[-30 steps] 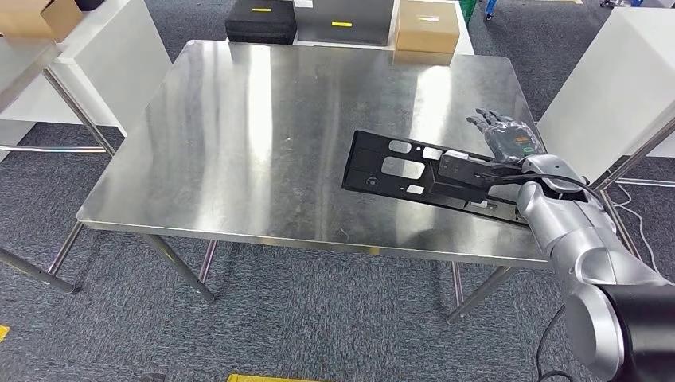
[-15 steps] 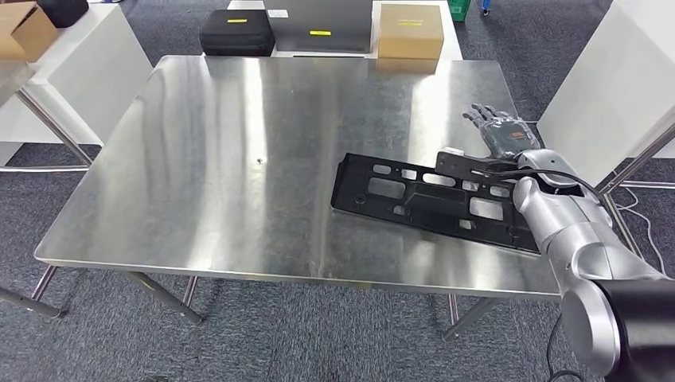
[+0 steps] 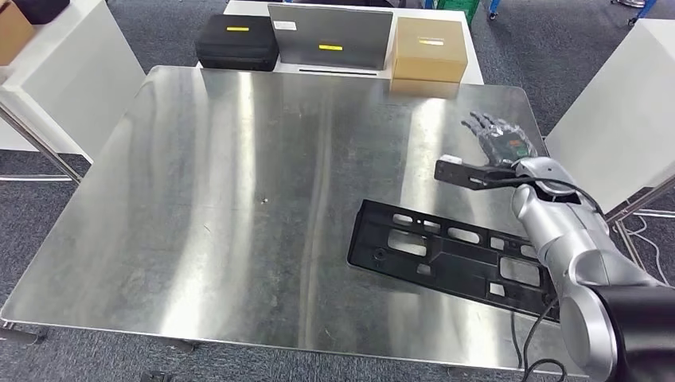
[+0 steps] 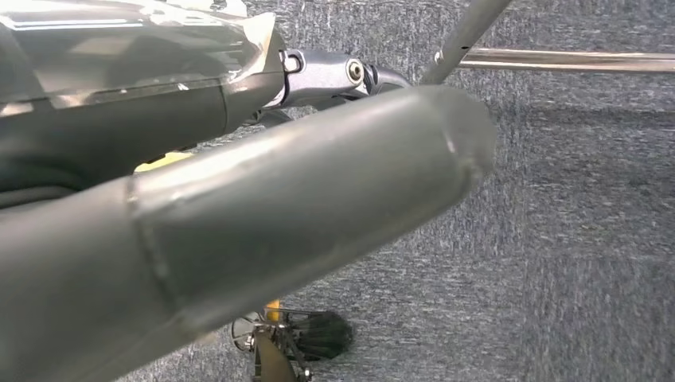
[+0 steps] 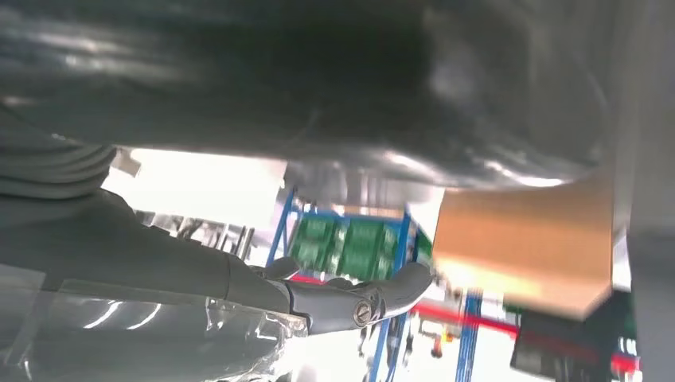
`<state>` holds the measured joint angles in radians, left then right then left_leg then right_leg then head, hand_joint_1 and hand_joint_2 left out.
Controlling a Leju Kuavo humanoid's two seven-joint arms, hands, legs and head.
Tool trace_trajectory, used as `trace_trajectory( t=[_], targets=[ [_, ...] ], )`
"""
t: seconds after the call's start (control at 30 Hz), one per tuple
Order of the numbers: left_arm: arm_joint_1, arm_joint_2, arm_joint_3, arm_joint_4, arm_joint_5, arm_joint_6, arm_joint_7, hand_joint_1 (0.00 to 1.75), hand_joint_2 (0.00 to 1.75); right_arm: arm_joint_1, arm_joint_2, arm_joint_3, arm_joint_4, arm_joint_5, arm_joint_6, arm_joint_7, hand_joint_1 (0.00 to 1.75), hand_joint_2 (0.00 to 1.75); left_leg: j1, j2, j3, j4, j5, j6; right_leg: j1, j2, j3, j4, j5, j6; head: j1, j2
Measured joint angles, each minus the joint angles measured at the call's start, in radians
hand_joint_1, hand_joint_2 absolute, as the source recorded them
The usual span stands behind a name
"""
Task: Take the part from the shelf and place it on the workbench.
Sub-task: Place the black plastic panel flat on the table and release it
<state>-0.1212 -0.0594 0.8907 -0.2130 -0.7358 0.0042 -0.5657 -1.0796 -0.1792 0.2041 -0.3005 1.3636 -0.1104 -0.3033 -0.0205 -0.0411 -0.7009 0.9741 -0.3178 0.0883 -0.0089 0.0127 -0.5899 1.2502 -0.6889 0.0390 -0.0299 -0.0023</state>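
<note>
The part [image 3: 454, 259], a long flat black plastic panel with several cut-outs, lies flat on the steel workbench [image 3: 239, 199] near its front right corner. My right hand [image 3: 497, 139] hovers over the bench's right side, beyond the part and apart from it, fingers spread and holding nothing. The dark wrist bracket [image 3: 462, 172] juts out to its left. In the right wrist view the right hand [image 5: 350, 298] shows stretched-out fingers against a bright background. My left hand [image 4: 239, 223] hangs over grey carpet, thumb and fingers extended with nothing in them.
A black case [image 3: 237, 41], a grey case [image 3: 330, 37] and a cardboard box [image 3: 430, 49] stand just behind the bench's far edge. White cabinets flank the bench on the left [image 3: 64, 79] and right [image 3: 629, 103]. A metal frame leg [image 4: 470, 32] crosses the carpet.
The whole head view has shifted, so the camera moved. The part, earlier right under my right wrist, now lies apart from the hand, which stays spread.
</note>
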Motion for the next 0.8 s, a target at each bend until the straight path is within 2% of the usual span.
trace_trajectory(
  t=[0.03,0.07,0.1,0.13,0.17,0.2,0.23,0.27,0.33,0.37,0.43,0.47,0.5,0.53,0.57,0.6,0.63,0.67,0.7,0.77,0.8],
  targets=[
    [0.001,0.000,0.001,0.000,0.000,0.008,0.007,0.00,0.00,0.012,0.000,0.000,0.002,0.000,0.000,0.000,0.00,0.00,-0.001,-0.004,0.013,0.000,-0.011,-0.002,0.000,0.000,-0.023,-0.025,0.041,0.012,0.000,0.000],
    [0.002,0.000,0.002,0.000,0.001,0.017,0.015,0.00,0.00,0.019,0.000,0.000,0.004,0.000,0.000,0.000,0.00,0.00,-0.002,-0.007,0.026,0.000,-0.020,-0.003,-0.001,0.000,-0.030,-0.085,0.099,0.026,0.000,0.000],
    [0.002,-0.001,0.004,0.000,0.001,0.025,0.025,0.00,0.00,0.021,0.001,0.000,0.005,0.000,0.000,0.000,0.00,0.00,-0.003,-0.010,0.036,0.001,-0.028,-0.005,-0.001,0.000,-0.027,-0.155,0.162,0.035,0.000,0.000],
    [0.002,-0.002,0.006,0.000,0.001,0.032,0.035,0.00,0.00,0.020,0.001,0.000,0.006,0.001,0.000,0.000,0.00,0.00,-0.005,-0.012,0.044,0.003,-0.036,-0.008,0.002,0.000,-0.017,-0.216,0.212,0.035,-0.001,0.000],
    [0.002,-0.003,0.008,0.001,0.001,0.037,0.044,0.00,0.00,0.016,0.001,0.000,0.006,0.001,0.000,0.001,0.00,0.00,-0.007,-0.014,0.049,0.004,-0.043,-0.012,0.004,0.000,-0.008,-0.254,0.243,0.026,-0.001,0.000],
    [0.002,-0.004,0.010,0.001,0.001,0.039,0.054,0.00,0.00,0.011,0.002,0.000,0.006,0.001,0.000,0.002,0.00,0.00,-0.007,-0.016,0.051,0.006,-0.048,-0.016,0.008,0.000,-0.002,-0.269,0.256,0.013,-0.001,0.000],
    [0.002,-0.005,0.012,0.001,0.001,0.041,0.062,0.00,0.00,0.004,0.002,0.000,0.005,0.001,0.000,0.003,0.00,0.00,-0.008,-0.017,0.052,0.007,-0.052,-0.020,0.011,0.000,0.002,-0.272,0.257,-0.001,-0.001,0.000],
    [0.001,-0.004,0.013,0.000,0.000,0.041,0.069,0.00,0.00,-0.003,0.004,-0.001,0.004,0.001,0.000,0.004,0.00,0.00,-0.007,-0.015,0.049,0.009,-0.055,-0.024,0.005,-0.001,0.007,-0.276,0.258,-0.014,-0.001,0.000],
    [0.000,-0.004,0.014,0.000,-0.008,0.041,0.076,0.00,0.00,-0.015,0.007,-0.001,0.000,0.000,0.000,0.004,0.00,0.00,-0.006,-0.001,0.036,0.041,-0.078,-0.039,-0.006,-0.005,0.021,-0.287,0.261,-0.030,-0.002,0.000],
    [-0.001,-0.004,0.014,0.000,-0.012,0.042,0.077,0.00,0.00,-0.019,0.008,-0.002,0.000,0.000,-0.001,0.004,0.00,0.00,-0.001,0.009,0.015,0.089,-0.103,-0.049,-0.013,-0.008,0.030,-0.291,0.260,-0.037,-0.003,0.000],
    [-0.002,-0.004,0.014,0.000,-0.019,0.045,0.077,0.00,0.00,-0.022,0.009,-0.003,-0.001,0.000,-0.001,0.003,0.00,0.00,0.016,0.023,-0.050,0.230,-0.166,-0.068,-0.013,-0.012,0.040,-0.292,0.255,-0.044,-0.005,0.000],
    [-0.002,-0.004,0.014,0.000,-0.020,0.047,0.078,0.00,0.00,-0.022,0.009,-0.003,-0.001,0.000,-0.001,0.003,0.00,0.00,0.025,0.026,-0.082,0.289,-0.184,-0.077,-0.015,-0.013,0.043,-0.292,0.252,-0.044,-0.004,0.000],
    [-0.001,-0.004,0.014,0.000,-0.022,0.047,0.079,0.00,0.00,-0.022,0.009,-0.003,-0.001,0.000,-0.001,0.003,0.00,0.00,0.035,0.029,-0.099,0.315,-0.185,-0.085,-0.018,-0.014,0.046,-0.292,0.250,-0.042,-0.004,0.000],
    [-0.001,-0.004,0.014,0.000,-0.024,0.048,0.080,0.00,0.00,-0.022,0.009,-0.003,-0.001,0.000,-0.001,0.003,0.00,0.00,0.043,0.032,-0.094,0.300,-0.168,-0.093,-0.022,-0.014,0.049,-0.291,0.246,-0.037,-0.004,0.000],
    [-0.002,-0.004,0.014,0.000,-0.026,0.049,0.081,0.00,0.00,-0.022,0.009,-0.004,-0.001,0.001,-0.001,0.004,0.00,0.00,0.051,0.036,-0.067,0.247,-0.137,-0.102,-0.027,-0.014,0.054,-0.290,0.242,-0.030,-0.004,0.000],
    [-0.002,-0.004,0.014,0.000,-0.028,0.050,0.082,0.00,0.00,-0.023,0.009,-0.004,-0.001,0.001,-0.001,0.004,0.00,0.00,0.059,0.042,-0.029,0.174,-0.105,-0.110,-0.029,-0.014,0.059,-0.288,0.236,-0.021,-0.005,0.000],
    [-0.003,-0.006,0.014,0.000,-0.030,0.051,0.083,0.00,0.00,-0.026,0.008,-0.005,-0.002,0.003,-0.001,0.007,0.00,0.00,0.063,0.045,0.010,0.109,-0.086,-0.114,-0.028,-0.014,0.061,-0.284,0.229,-0.011,-0.007,0.000],
    [-0.004,-0.007,0.014,0.000,-0.031,0.051,0.085,0.00,0.00,-0.029,0.006,-0.006,-0.002,0.005,-0.003,0.011,0.00,0.00,0.066,0.045,0.037,0.063,-0.077,-0.113,-0.025,-0.014,0.061,-0.280,0.223,-0.001,-0.006,0.000],
    [-0.004,-0.008,0.014,0.000,-0.032,0.052,0.087,0.00,0.00,-0.033,0.004,-0.007,-0.003,0.008,-0.006,0.016,0.00,0.00,0.066,0.044,0.050,0.042,-0.077,-0.107,-0.018,-0.014,0.060,-0.276,0.217,0.005,-0.004,0.000],
    [-0.006,-0.010,0.014,0.001,-0.033,0.053,0.090,0.00,0.00,-0.036,0.000,-0.007,-0.004,0.016,-0.020,0.029,0.00,0.00,0.061,0.038,0.052,0.040,-0.079,-0.092,-0.014,-0.014,0.060,-0.276,0.215,0.007,0.002,0.000],
    [-0.006,-0.011,0.014,0.001,-0.034,0.054,0.091,0.00,0.00,-0.035,-0.002,-0.007,-0.004,0.019,-0.029,0.036,0.00,0.00,0.058,0.036,0.052,0.039,-0.078,-0.090,-0.014,-0.016,0.063,-0.279,0.215,0.005,0.003,0.000]
  ],
)
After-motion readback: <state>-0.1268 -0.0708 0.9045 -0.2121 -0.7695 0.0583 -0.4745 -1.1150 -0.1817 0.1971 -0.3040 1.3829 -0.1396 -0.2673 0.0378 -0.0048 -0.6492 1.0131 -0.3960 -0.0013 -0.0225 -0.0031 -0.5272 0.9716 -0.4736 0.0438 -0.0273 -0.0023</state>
